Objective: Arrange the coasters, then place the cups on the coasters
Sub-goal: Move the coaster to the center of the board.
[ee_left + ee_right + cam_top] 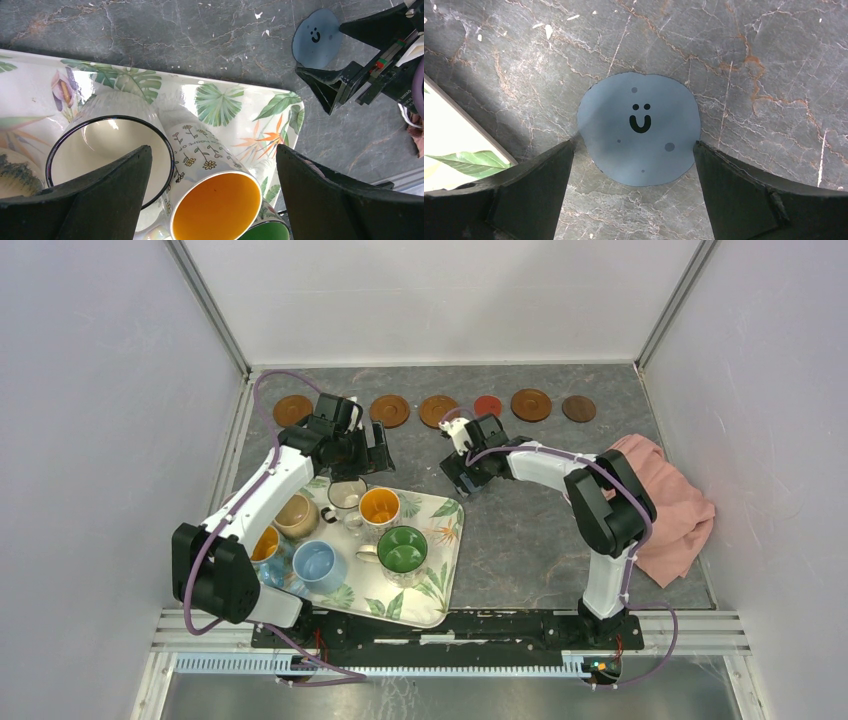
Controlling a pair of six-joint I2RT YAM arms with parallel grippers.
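Several round coasters lie in a row along the back, among them a brown one [293, 410], a red one [487, 405] and a dark brown one [578, 408]. A grey-blue coaster [639, 129] with a smiley face lies flat on the table apart from the row. My right gripper [633, 145] is open and low over it, a fingertip at each side of its edge. Several cups stand on the leaf-print tray [440, 580]. My left gripper [212, 150] hangs open above the cream dark-rimmed cup [105, 145] and the orange-inside floral cup [217, 205], holding nothing.
A pink cloth [665, 505] lies bunched at the right by the right arm. The tan [297, 515], green-inside [402, 550] and light blue [318, 565] cups crowd the tray. White walls close in the table on three sides.
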